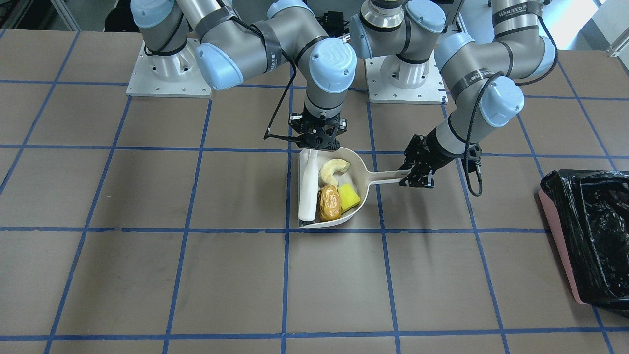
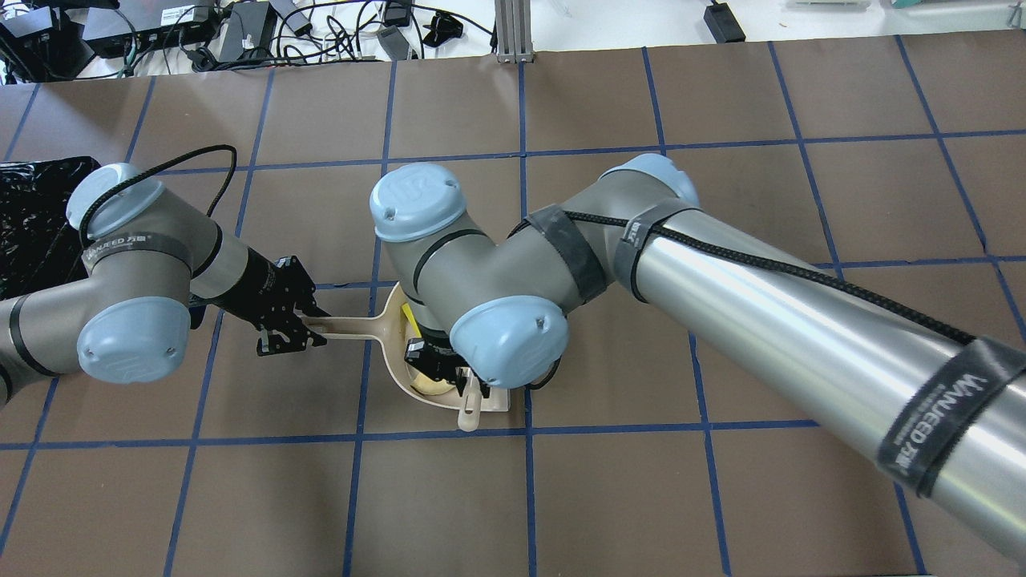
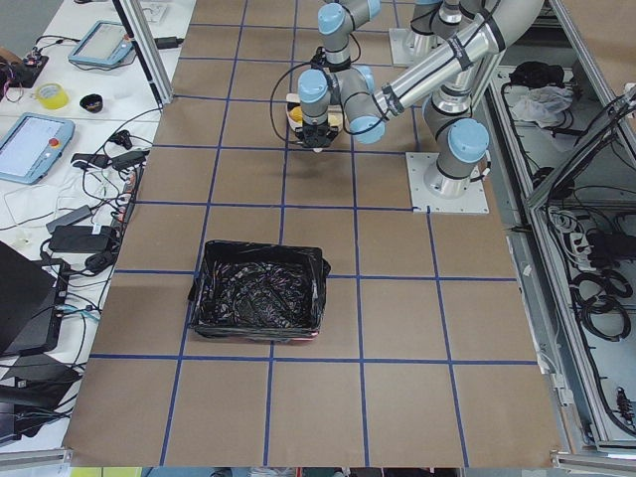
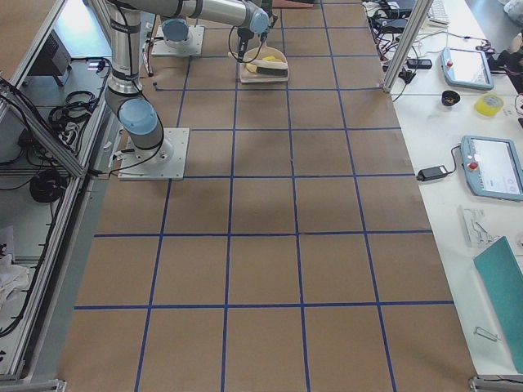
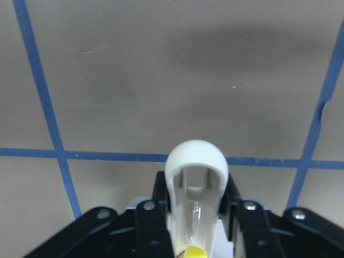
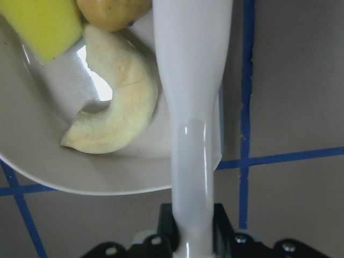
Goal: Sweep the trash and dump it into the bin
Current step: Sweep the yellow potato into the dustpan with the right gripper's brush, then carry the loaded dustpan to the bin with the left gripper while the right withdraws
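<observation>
The beige dustpan [image 1: 362, 172] lies on the table and holds all the trash: a golden-brown potato-like lump [image 1: 329, 202], a pale crescent slice [image 1: 334, 171] and a yellow wedge [image 1: 349, 196]. My left gripper [image 1: 416, 173] is shut on the dustpan's handle [image 5: 196, 177]. My right gripper [image 1: 317, 146] is shut on a white brush [image 1: 308, 189] that lies across the pan's open mouth, next to the trash. The right wrist view shows the brush [image 6: 193, 107] beside the crescent [image 6: 115, 107]. The bin [image 1: 589, 231], pink with a black bag, stands on my left.
The table is brown paper with a blue tape grid. The bin [image 2: 32, 216] sits near the table's left edge, about one grid square from the dustpan handle. Cables and devices lie beyond the far edge [image 2: 240, 32].
</observation>
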You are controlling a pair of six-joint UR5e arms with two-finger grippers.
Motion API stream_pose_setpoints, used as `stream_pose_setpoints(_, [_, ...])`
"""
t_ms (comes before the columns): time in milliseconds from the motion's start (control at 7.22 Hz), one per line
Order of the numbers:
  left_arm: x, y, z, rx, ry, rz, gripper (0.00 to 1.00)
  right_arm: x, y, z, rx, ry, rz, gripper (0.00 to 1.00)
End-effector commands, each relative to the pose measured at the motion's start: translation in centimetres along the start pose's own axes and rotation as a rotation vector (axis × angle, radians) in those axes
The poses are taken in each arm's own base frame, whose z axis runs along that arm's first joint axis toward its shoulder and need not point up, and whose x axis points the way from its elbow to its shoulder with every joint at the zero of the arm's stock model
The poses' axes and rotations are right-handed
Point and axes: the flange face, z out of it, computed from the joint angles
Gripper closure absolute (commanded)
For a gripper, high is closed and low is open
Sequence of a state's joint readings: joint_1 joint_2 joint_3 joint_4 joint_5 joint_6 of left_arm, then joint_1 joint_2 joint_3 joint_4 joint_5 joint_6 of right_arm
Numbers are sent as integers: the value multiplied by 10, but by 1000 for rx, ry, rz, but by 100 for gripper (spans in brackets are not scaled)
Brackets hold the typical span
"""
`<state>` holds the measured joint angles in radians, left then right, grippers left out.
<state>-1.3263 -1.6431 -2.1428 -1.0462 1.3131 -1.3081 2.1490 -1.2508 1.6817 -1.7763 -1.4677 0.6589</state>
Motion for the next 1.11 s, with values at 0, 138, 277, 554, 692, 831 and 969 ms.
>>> stream_pose_setpoints(0, [6,-1,3,-23,-8,13,100,44,-19,-33,-4,-21,1,100])
stream_pose_setpoints(138, [8,1,4,-51,-2,11,100,61,-22,-40,-11,13,-68,100])
stream_pose_setpoints(277, [14,-3,-4,-48,15,11,100,89,-33,-53,8,52,-71,100])
stream_pose_setpoints(554, [37,-18,-45,-61,11,-29,100,148,-75,-68,15,28,-47,100])
stream_pose_setpoints(692, [54,-27,-65,-65,37,-41,100,199,-106,-72,5,5,-20,100])
stream_pose_setpoints(831, [71,-47,-83,-69,38,-68,100,247,-130,-74,-1,-18,-25,100])
stream_pose_setpoints(969, [84,-65,-105,-65,69,-93,100,291,-148,-79,14,-38,-9,100])
